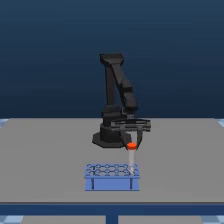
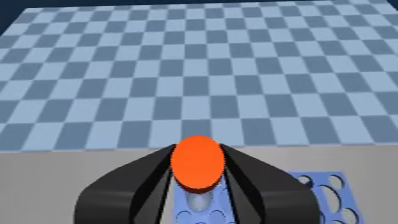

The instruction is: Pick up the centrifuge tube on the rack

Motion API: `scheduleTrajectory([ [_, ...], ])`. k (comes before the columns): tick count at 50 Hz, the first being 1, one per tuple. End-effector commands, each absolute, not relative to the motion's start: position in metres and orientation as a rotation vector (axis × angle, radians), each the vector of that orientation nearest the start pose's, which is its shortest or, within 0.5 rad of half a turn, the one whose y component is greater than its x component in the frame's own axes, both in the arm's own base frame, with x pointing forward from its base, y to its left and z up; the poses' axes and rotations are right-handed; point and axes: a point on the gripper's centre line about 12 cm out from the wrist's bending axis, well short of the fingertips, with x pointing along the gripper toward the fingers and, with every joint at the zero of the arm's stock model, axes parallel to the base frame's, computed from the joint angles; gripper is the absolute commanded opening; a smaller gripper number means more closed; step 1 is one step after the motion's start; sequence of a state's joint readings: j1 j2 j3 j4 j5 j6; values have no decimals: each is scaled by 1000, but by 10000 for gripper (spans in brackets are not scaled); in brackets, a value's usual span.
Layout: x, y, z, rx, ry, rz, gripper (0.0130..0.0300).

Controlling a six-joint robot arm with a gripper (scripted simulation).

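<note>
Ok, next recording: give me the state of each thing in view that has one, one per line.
centrifuge tube: upright, orange cap on, capped end between the jaws, lower end at the rack's top; whether seated in a hole, cannot tell.
rack: standing level on the table, other holes look empty.
gripper: jaws closed on the tube's cap.

Both pictures are rendered, flat and evenly lit, with no glare. In the exterior view the backdrop fades from paler blue above to deep navy near the grey table (image 1: 45, 150); the black arm (image 1: 119, 95) is so dark its joints merge, and a faint soft shadow lies at its base. The whole view is soft and blocky, and the rack (image 1: 112, 176) holes smear. The wrist view is brighter, the cap (image 2: 197, 163) vivid but slightly jagged at its edges, the checker pattern sharper far off
</note>
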State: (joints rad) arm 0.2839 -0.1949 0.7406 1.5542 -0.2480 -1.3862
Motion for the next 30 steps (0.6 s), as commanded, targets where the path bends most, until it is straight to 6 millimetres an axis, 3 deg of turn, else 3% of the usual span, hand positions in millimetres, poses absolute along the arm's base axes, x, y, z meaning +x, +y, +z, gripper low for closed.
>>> scheduleTrajectory([
  [1, 349, 72, 224, 0, 524, 0, 130],
  [30, 349, 72, 251, 0, 524, 0, 130],
])
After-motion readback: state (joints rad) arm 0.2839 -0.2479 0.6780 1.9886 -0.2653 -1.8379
